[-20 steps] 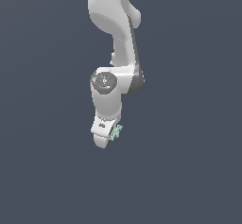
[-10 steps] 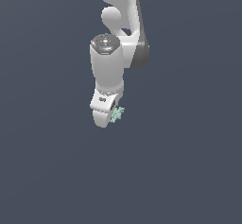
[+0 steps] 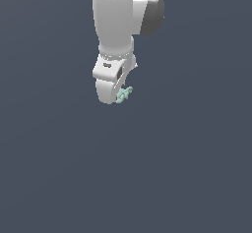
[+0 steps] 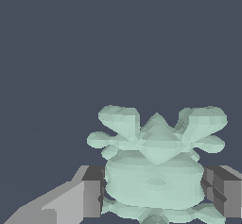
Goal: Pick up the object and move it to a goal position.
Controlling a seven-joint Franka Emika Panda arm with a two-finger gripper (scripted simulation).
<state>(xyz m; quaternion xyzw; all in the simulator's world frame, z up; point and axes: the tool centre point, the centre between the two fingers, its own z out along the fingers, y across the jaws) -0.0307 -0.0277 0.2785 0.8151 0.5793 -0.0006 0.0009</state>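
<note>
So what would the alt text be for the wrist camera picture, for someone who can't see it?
A pale mint-green knobbly object fills the lower middle of the picture, held between two grey fingers of the gripper, one on each side of it. Behind it is only a plain dark blue-grey background.

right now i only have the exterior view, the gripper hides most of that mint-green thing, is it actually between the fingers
Observer: Yes. In the wrist view the spiky mint-green object sits between the two gripper fingers, one on each side.
Operator: are they touching it or just near
Observer: Both grey pads press against its rounded body; the gripper looks shut on it.
Operator: anything under it
Observer: Only plain dark background behind it in the wrist view; no surface or other thing shows.
</note>
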